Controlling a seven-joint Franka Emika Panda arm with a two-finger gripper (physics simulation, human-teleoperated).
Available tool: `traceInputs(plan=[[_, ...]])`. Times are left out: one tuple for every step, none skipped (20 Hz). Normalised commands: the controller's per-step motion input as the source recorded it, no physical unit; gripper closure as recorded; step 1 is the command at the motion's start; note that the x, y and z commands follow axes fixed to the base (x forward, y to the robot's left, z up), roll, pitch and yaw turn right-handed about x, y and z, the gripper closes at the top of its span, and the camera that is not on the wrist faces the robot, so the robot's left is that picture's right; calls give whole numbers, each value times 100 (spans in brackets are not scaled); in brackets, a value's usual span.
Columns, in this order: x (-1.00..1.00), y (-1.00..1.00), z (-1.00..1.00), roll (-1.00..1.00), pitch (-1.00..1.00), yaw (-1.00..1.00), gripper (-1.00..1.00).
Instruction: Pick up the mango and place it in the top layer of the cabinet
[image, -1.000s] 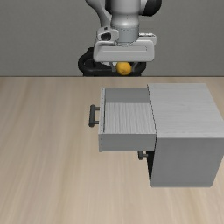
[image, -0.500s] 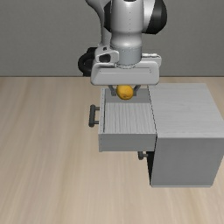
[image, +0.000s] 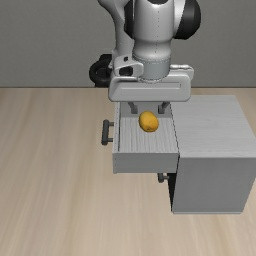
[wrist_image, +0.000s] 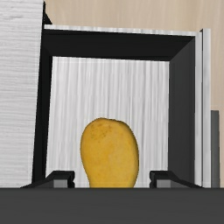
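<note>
Yellow mango (image: 148, 122) in drawer (image: 145, 160), beneath spread jaws.

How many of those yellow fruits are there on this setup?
1. The mango sits inside the pulled-out top drawer of the cabinet, just below the open gripper. Others could be hidden in the cabinet's closed parts.

I am bringing my gripper (image: 148, 103) forward from beyond the far edge of the cabinet (image: 212, 135), so it is now hanging over the open top drawer (image: 130, 142). My fingers are standing wider apart than half a second ago and are no longer clasping the mango (image: 148, 122), which is now lying on the drawer floor just below them.
</note>
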Motion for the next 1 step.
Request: traceInputs(plan=[[0, 0, 0, 0, 0, 0, -100]])
